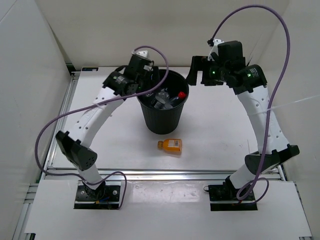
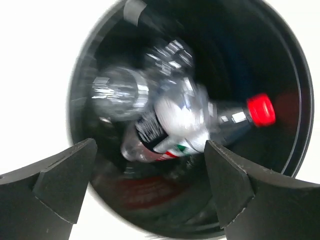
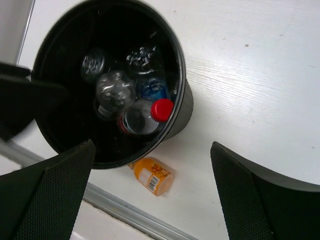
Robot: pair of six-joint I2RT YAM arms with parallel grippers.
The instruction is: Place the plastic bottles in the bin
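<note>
The black bin (image 1: 162, 122) stands mid-table with several plastic bottles inside, one of them red-capped (image 1: 181, 94). A short orange bottle (image 1: 171, 145) lies on its side on the table just in front of the bin. My left gripper (image 1: 149, 75) hangs over the bin's left rim. In its wrist view it is open (image 2: 150, 150) above a blurred dark-labelled bottle (image 2: 160, 130) and the red-capped bottle (image 2: 260, 110), holding nothing. My right gripper (image 1: 200, 75) hovers open beside the bin's right rim, also empty. Its view (image 3: 152, 150) shows the bin (image 3: 185, 107) and the orange bottle (image 3: 152, 176).
White enclosure walls stand close at the left, back and right. A metal rail (image 1: 160, 172) runs along the table's front edge. A purple cable (image 1: 150, 90) from the left arm drapes near the bin's rim.
</note>
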